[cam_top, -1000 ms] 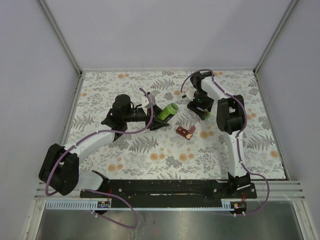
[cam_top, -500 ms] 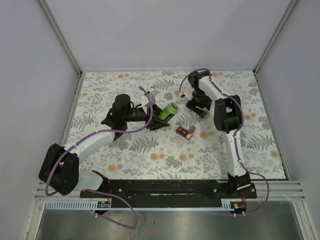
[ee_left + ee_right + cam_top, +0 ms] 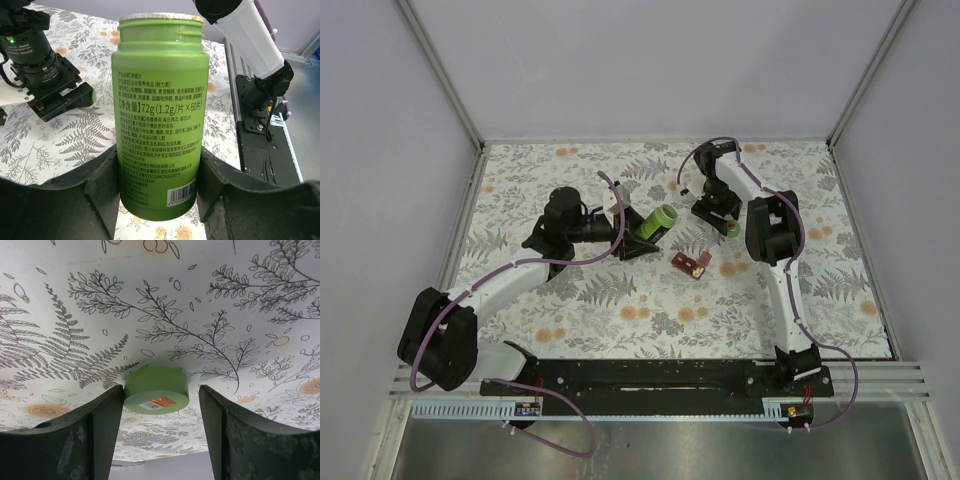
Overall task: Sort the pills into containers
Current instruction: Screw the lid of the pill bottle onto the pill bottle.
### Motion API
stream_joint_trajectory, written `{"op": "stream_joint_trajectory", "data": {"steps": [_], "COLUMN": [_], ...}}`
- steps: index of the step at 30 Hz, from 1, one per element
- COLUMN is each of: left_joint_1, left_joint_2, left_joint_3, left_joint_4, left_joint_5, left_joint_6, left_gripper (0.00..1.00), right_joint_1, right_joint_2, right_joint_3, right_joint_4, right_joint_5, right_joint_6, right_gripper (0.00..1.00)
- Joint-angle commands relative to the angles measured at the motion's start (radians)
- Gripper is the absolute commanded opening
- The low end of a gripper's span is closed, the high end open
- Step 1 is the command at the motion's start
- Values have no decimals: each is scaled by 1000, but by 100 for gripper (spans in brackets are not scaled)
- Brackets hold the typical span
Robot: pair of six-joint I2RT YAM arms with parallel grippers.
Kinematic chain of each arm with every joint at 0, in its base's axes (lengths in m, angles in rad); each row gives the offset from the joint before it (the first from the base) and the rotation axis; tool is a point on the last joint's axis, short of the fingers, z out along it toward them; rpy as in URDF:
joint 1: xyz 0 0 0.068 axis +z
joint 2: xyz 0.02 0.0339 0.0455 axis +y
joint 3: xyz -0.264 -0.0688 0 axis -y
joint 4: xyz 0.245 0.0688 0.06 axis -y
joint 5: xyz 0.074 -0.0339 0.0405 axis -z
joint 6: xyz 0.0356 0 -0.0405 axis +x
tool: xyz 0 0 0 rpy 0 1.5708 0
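my L fingers [image 3: 102, 195] clamped on green plastic cylinder bottle [image 3: 160, 100], uncapped | R fingers [image 3: 100, 430] apart, straddling round green cap [image 3: 156, 390] on desk [image 3: 620, 310] | dark-red rectangular pill box [image 3: 690, 263] mid-desk | pale pills seen in its open compartment, sorting prob. all left

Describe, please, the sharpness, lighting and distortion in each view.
Top external: even soft light, sharp, only faint shadows. Left wrist: green bottle label crisp, mild glare on its foil rim. Right wrist: floral cloth bowed by wide-angle distortion, green cap casting a soft shadow.
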Motion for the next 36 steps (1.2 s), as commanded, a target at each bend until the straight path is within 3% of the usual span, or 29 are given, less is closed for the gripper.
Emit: {"op": "stream_joint_trajectory", "data": {"steps": [1, 12, 21, 29, 36], "left_joint_1": [3, 3, 3, 3, 3], "left_joint_2": [-11, -10, -17, -16, -13], "left_joint_3": [48, 56, 50, 50, 48], "left_joint_4": [49, 45, 43, 37, 7], "left_joint_5": [31, 34, 32, 29, 9], "left_joint_6": [-7, -7, -5, 4, 35], "left_gripper": [0, 0, 0, 0, 0], "right_joint_1": [13, 13, 13, 13, 11], "right_joint_2": [7, -15, -19, -44, -195], "right_joint_3": [26, -33, -43, -49, -126], "right_joint_4": [-174, -159, -151, -124, -44], "right_joint_5": [27, 55, 56, 33, -103], "right_joint_6": [-29, -40, -37, -29, -2], "right_gripper": [70, 72, 68, 54, 38]}}
